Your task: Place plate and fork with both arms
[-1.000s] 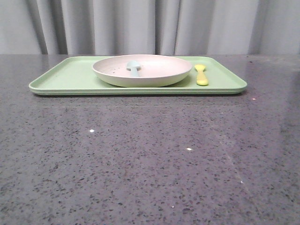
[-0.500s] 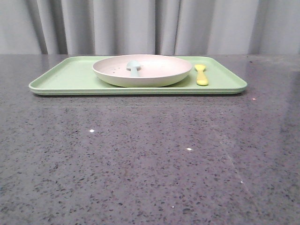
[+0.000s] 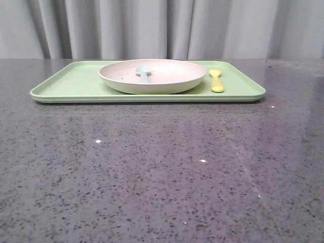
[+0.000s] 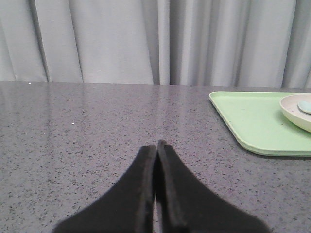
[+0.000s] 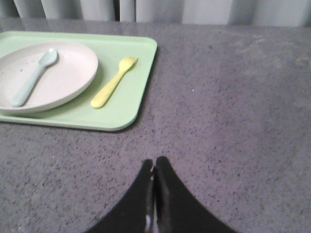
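The pinkish-white plate (image 3: 162,77) sits on the light-green tray (image 3: 71,83) at the far middle of the table; it also shows in the right wrist view (image 5: 63,73) and at the edge of the left wrist view (image 4: 294,109). The yellow fork (image 3: 217,81) lies on the tray just right of the plate, also seen in the right wrist view (image 5: 112,82). My left gripper (image 4: 156,144) is shut and empty over bare table, left of the tray. My right gripper (image 5: 153,161) is shut and empty over bare table, near the tray's right front corner. Neither gripper shows in the front view.
A pale blue-green spoon (image 3: 144,72) lies in the plate, also seen in the right wrist view (image 5: 33,77). The table is dark speckled stone (image 3: 162,172). Grey curtains (image 3: 162,28) hang behind the table's far edge.
The front view has shifted very slightly; the tray, plate and fork keep their places on the table.
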